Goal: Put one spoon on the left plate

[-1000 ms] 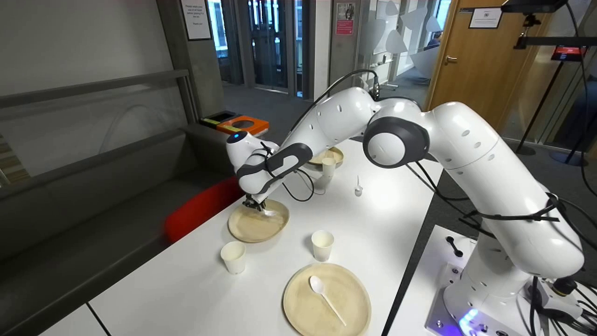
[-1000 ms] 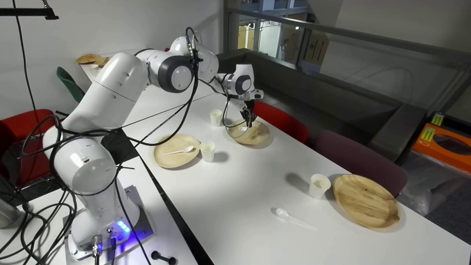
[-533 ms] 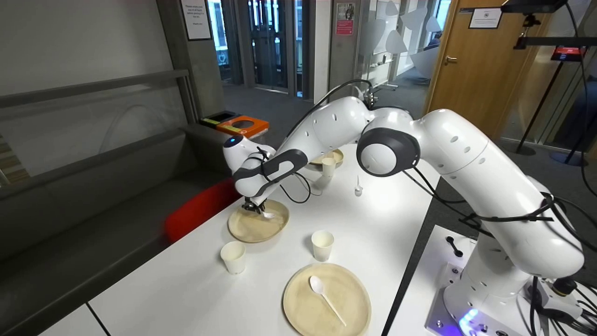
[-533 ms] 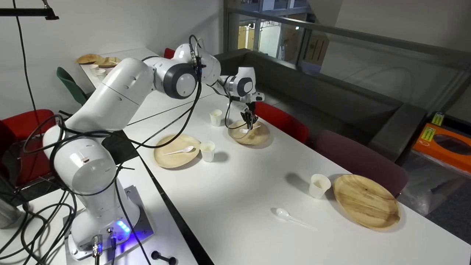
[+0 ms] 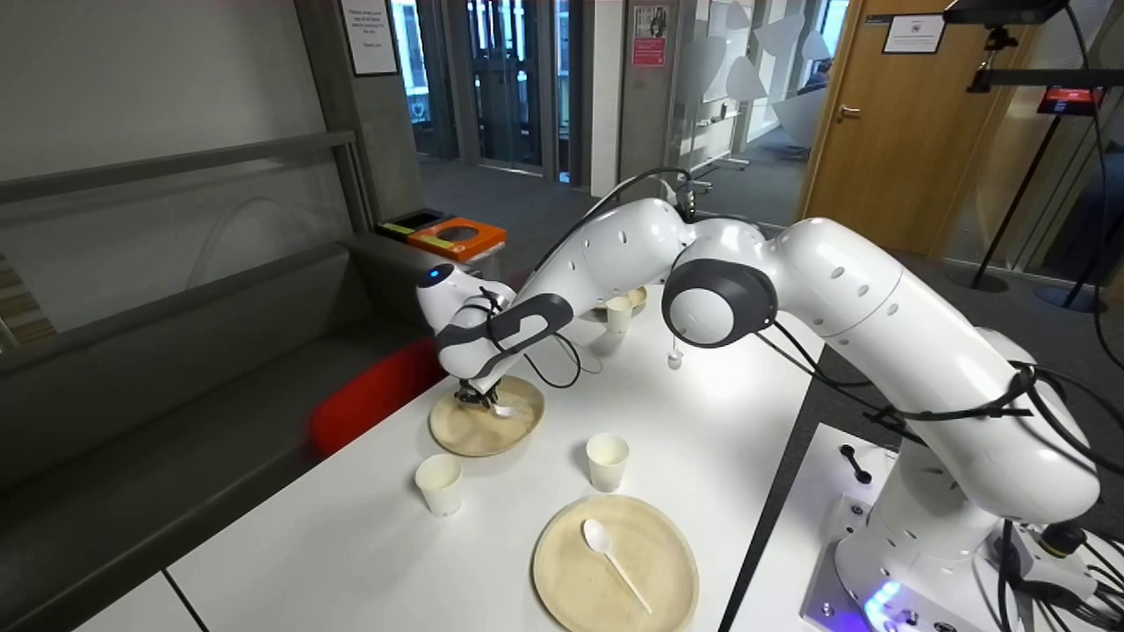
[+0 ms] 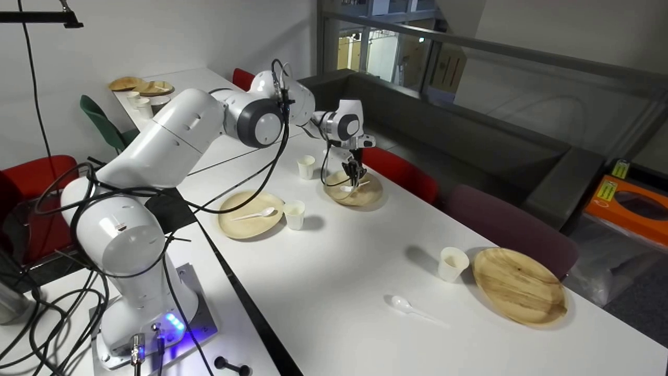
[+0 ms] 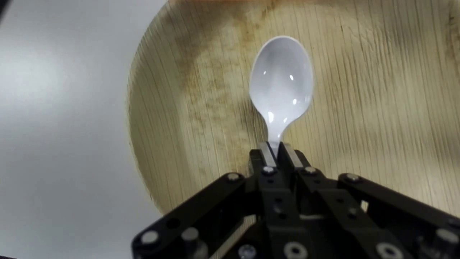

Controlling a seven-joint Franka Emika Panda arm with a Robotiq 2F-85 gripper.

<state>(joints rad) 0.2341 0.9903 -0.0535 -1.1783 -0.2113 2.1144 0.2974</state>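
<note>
The left plate (image 5: 479,437) is round, shallow and beige-tan, near the table's far edge by a red chair. It shows in both exterior views (image 6: 368,197), and its rim fills much of the wrist view (image 7: 156,118). My gripper (image 7: 276,149) is shut on the handle of a white spoon (image 7: 282,79). The spoon's bowl sticks out past the fingertips, over the plate's inside. In both exterior views the gripper (image 5: 488,402) (image 6: 355,180) is low over this plate with the spoon (image 5: 503,410) (image 6: 346,188). I cannot tell whether the spoon touches the plate. The fingers hide part of the handle.
A larger-looking plate (image 5: 562,584) holds another white spoon (image 5: 597,536). White cups (image 5: 439,484) (image 5: 607,462) stand beside the plates. A third cup (image 6: 453,263), a wood-grained plate (image 6: 520,286) and a loose spoon (image 6: 402,304) are further along the table. A red chair (image 5: 382,404) stands at the edge.
The arm has come down, and my gripper has sunk slightly toward the left plate with the spoon still held. The plates, cups and other spoons have not moved.
</note>
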